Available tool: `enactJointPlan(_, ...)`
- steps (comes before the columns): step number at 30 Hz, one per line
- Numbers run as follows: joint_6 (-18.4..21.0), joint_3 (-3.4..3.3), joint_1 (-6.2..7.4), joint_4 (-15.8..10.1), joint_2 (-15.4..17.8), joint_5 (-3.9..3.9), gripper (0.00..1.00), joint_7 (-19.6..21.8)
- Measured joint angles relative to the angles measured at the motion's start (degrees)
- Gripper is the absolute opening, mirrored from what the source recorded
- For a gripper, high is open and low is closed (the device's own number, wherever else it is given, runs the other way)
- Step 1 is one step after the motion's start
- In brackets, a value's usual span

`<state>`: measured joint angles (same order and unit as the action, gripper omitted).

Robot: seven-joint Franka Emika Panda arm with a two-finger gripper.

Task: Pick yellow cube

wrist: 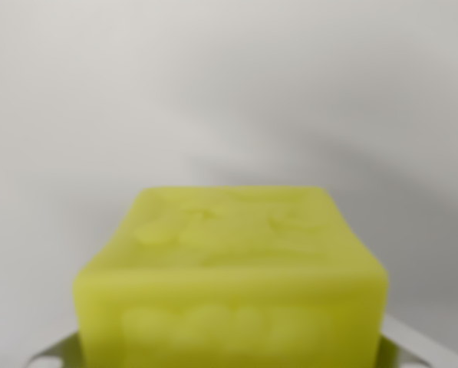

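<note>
A: Right at the camera, what's there?
B: The yellow cube (232, 280), blurred and filling the lower middle, sitting between the grey finger tips (420, 345) poking out at both bottom corners.
A: Is the gripper (236, 356) clamped on it?
B: Can't tell; any contact is hidden.
A: Beyond?
B: A plain pale surface (229, 84) with soft shadow.

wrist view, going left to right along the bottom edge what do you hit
Left gripper fingertip → yellow cube → right gripper fingertip, all against a plain white surface. The picture is blurred; the cube sits between the two tips.
</note>
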<state>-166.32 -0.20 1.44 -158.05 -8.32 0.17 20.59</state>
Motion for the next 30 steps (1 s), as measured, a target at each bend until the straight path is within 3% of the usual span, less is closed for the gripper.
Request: enactJointPlan(30,9.2,0.00,-0.03,-0.8,10.0,-0.13,0.00,0.1)
